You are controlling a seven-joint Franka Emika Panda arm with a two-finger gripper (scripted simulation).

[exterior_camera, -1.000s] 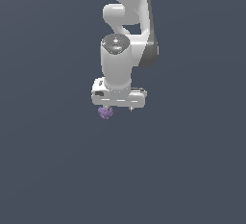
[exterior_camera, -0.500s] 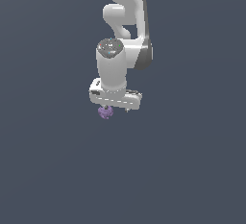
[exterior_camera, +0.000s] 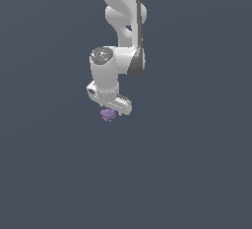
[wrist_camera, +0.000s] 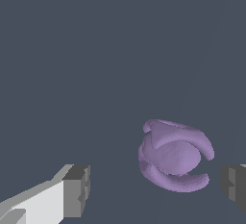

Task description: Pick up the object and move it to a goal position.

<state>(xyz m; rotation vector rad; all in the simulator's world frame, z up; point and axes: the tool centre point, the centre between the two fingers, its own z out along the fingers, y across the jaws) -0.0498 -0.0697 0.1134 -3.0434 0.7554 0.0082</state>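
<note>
The object [exterior_camera: 107, 115] is a small lumpy light-purple blob, seen in the exterior view just under the white hand of the arm. My gripper [exterior_camera: 111, 111] hangs directly over it, its fingertips hard to make out there. In the wrist view the object [wrist_camera: 174, 159] lies between the two dark pads of my gripper [wrist_camera: 156, 188]. It sits much nearer one pad [wrist_camera: 234, 187] than the other [wrist_camera: 77, 189], with a visible gap on both sides. The gripper is open and grips nothing.
Around the arm [exterior_camera: 120, 36] there is only a uniform dark grey-blue background. No table edge, container or other object shows in either view.
The arm's wrist has shifted toward the exterior view's left and slightly down, and the hand has turned a little. The purple object stays at the same spot under the gripper.
</note>
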